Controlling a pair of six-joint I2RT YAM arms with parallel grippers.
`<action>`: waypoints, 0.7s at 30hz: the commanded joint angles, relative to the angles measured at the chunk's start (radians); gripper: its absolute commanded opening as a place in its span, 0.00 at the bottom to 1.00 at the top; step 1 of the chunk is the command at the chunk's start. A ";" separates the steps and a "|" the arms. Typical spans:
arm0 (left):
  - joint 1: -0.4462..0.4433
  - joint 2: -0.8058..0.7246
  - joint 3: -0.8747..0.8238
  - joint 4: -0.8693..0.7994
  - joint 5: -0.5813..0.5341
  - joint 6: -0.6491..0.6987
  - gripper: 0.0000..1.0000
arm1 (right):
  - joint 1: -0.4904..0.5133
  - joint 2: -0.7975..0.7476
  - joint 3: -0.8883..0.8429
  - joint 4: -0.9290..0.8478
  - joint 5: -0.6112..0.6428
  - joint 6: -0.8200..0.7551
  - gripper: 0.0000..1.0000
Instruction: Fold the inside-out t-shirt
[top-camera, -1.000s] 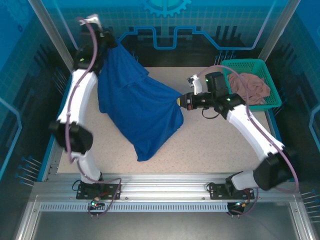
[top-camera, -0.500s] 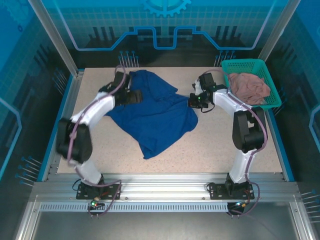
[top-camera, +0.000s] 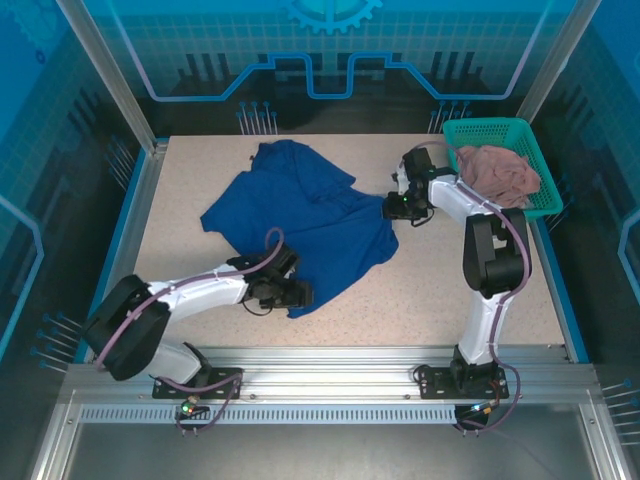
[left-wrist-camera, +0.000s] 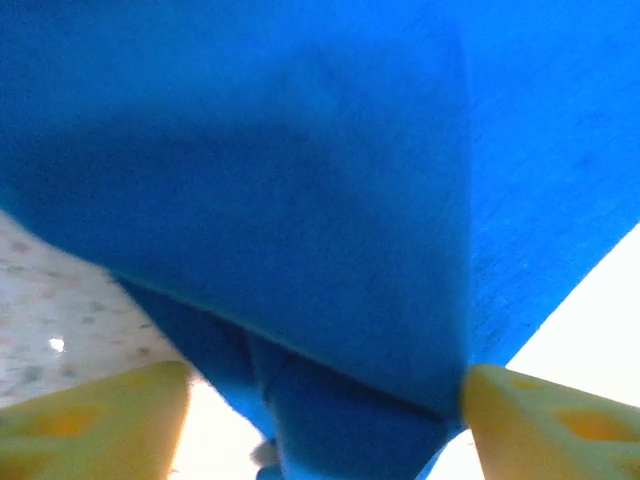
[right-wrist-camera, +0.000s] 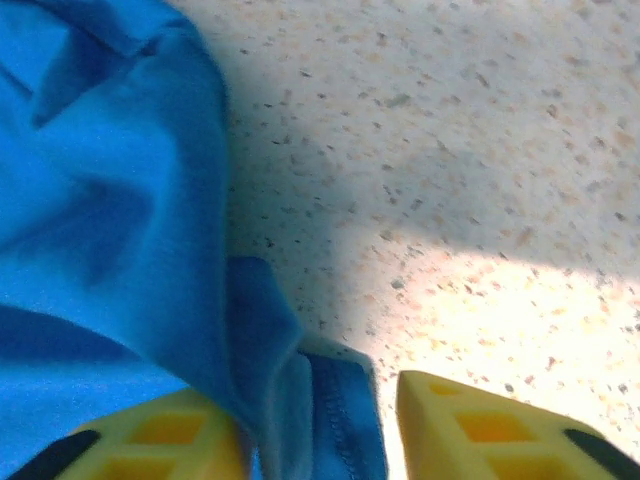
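The speckled beige surface (top-camera: 480, 290) carries the royal-blue cotton t-shirt (top-camera: 310, 215), which lies rumpled and spread across its middle, stretching from about 11 o'clock down to a narrow tip near 6 o'clock. In the far corner at 2 o'clock stands the teal plastic mesh basket (top-camera: 487, 125), with a dusty-pink cloth garment (top-camera: 500, 172) bunched inside it. The left hand (top-camera: 290, 292) sits low at the shirt's 6 o'clock tip, its yellow fingers (left-wrist-camera: 100, 420) set wide with a fold of blue cloth in the gap. The right hand (top-camera: 393, 205) is at the shirt's 3 o'clock edge, parted narrower, a hemmed edge lying loose between its yellow fingers (right-wrist-camera: 480, 430).
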 joint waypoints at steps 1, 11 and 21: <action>-0.012 0.055 0.024 0.033 0.033 -0.025 0.53 | -0.021 -0.102 -0.078 -0.046 0.042 -0.015 0.51; 0.027 -0.015 -0.035 -0.015 -0.002 -0.007 0.00 | -0.019 -0.140 -0.281 0.051 -0.116 0.004 0.53; 0.107 -0.148 -0.092 -0.067 0.005 -0.006 0.00 | 0.047 0.018 -0.173 0.060 -0.112 -0.012 0.51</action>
